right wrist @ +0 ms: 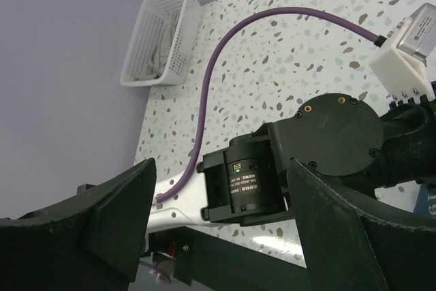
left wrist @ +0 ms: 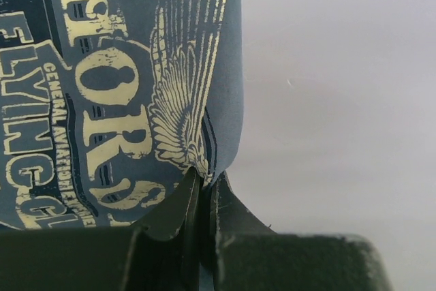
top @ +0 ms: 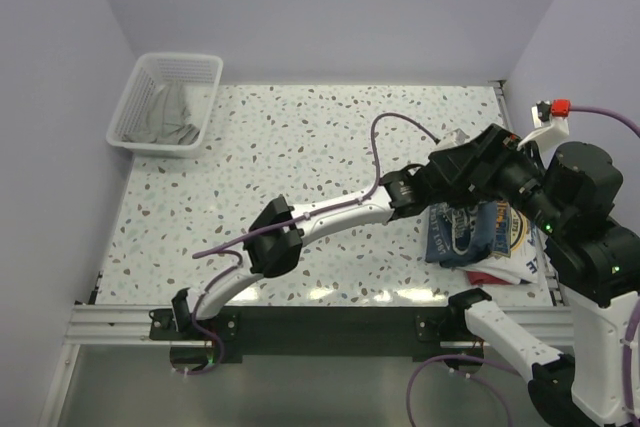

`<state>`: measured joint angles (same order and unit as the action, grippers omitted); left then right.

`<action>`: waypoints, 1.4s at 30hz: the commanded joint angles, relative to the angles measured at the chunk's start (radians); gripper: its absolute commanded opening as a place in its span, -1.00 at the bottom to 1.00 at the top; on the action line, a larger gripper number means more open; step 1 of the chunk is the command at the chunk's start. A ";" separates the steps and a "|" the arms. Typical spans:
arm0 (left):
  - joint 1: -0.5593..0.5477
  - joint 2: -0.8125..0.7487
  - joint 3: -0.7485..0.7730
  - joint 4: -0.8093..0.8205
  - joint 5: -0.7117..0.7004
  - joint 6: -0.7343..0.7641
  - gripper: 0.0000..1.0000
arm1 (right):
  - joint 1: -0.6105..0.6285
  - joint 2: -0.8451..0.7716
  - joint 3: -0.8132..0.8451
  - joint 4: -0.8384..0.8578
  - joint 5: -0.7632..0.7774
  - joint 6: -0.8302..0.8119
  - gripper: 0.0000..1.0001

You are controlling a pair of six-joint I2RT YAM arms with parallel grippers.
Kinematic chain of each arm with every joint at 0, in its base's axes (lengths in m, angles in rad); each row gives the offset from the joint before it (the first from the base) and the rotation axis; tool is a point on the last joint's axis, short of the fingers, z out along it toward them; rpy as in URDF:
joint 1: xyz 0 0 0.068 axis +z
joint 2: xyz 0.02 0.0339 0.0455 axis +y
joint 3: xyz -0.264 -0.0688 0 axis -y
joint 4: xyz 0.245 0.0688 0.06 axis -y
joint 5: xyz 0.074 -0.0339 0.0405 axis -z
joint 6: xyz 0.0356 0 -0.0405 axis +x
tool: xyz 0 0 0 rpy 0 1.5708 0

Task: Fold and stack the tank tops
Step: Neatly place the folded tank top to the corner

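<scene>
Speckled terrazzo covers the table (top: 300, 167) between pale lilac walls, and a white mesh basket (top: 165, 102) sits at its far left corner with some grey cloth (top: 170, 112) inside. My left arm (top: 330, 215) reaches across to the near right part of the table, where both tank tops are. My left claw (left wrist: 206, 178) is closed tight on a fold of the slate-blue tank top (left wrist: 122, 86), with no gap showing between the dark fingers (left wrist: 174, 209). The cloth rises from the pinch, showing cream lettering and a wing print against the plain wall. From above, the blue top lies partly over the white tank top (top: 510, 269), whose round blue and orange graphic peeks out on the right. My right claw (right wrist: 223, 168) is spread wide and holds nothing. It hangs above my left arm's black wrist joint (right wrist: 327, 141), near a purple cable (right wrist: 204, 100).
</scene>
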<state>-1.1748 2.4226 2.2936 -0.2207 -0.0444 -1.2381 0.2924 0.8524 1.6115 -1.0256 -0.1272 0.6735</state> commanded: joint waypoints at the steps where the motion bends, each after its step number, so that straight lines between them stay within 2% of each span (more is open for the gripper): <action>1: -0.013 0.021 0.075 0.107 0.005 -0.015 -1.00 | -0.001 -0.004 0.019 0.016 -0.042 0.017 0.61; 13: -0.032 0.173 0.133 0.314 0.104 -0.017 -1.00 | -0.002 -0.024 -0.024 0.028 -0.040 0.026 0.61; 19: -0.036 0.193 0.116 0.403 0.129 0.006 -0.07 | -0.001 -0.027 -0.047 0.038 -0.043 0.026 0.61; 27: -0.036 0.136 0.078 0.432 0.121 0.074 0.12 | -0.001 -0.021 -0.056 0.050 -0.043 0.024 0.61; 37: 0.009 -0.063 -0.192 0.489 0.084 0.190 0.12 | -0.001 -0.015 -0.068 0.061 -0.037 0.021 0.61; 40: 0.032 -0.155 -0.337 0.515 0.074 0.229 0.12 | -0.001 -0.010 -0.068 0.070 -0.032 0.017 0.61; 42: 0.058 -0.252 -0.511 0.552 0.055 0.238 0.12 | -0.001 -0.007 -0.070 0.076 -0.026 0.012 0.62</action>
<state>-1.1564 2.3268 1.9232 0.2272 0.0498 -1.0683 0.2924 0.8345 1.5440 -0.9993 -0.1490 0.6918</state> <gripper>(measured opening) 0.562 0.808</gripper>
